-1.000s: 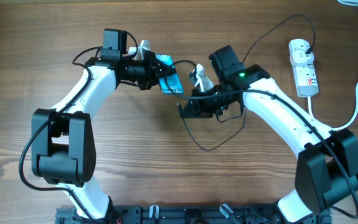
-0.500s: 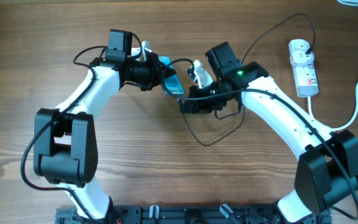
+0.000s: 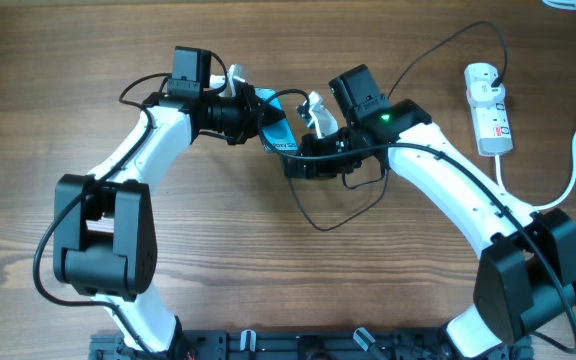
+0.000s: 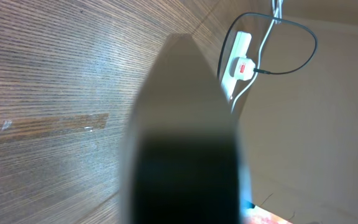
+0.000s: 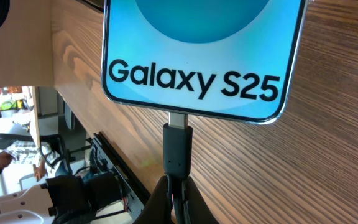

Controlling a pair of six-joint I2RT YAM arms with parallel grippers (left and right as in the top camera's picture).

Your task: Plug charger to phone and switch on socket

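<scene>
One phone [image 5: 197,56] sits clenched in left fingers [image 3: 251,112]; right fingers [image 5: 156,205] pinch one charger [image 5: 177,149].

A robotics lab or office is suggested. A seated person [image 5: 5,155] is seen at lower left, beyond the wood-grain table [image 3: 48,60].

**Socket** [image 3: 492,122]: white oblong power strip with red and dark markings. It lies flat on the bench [image 3: 268,290], and a thick white cord leaves its near end. The switch position cannot be told.

**Phone** [image 3: 277,134]: located well left of the socket, raised off the bench and tilted. The blue-teal screen reads "Galaxy S25" near its lower edge.

**Charger** [image 3: 317,227]: thin, long and black. Its white adapter block [image 3: 482,76] is seated in the far end of the socket. From there it arcs left towards the phone and loops on the bench. The plug [image 5: 177,149], a dark body with a metallic tip, meets the port in the phone's lower edge. Seating depth cannot be told.
</scene>
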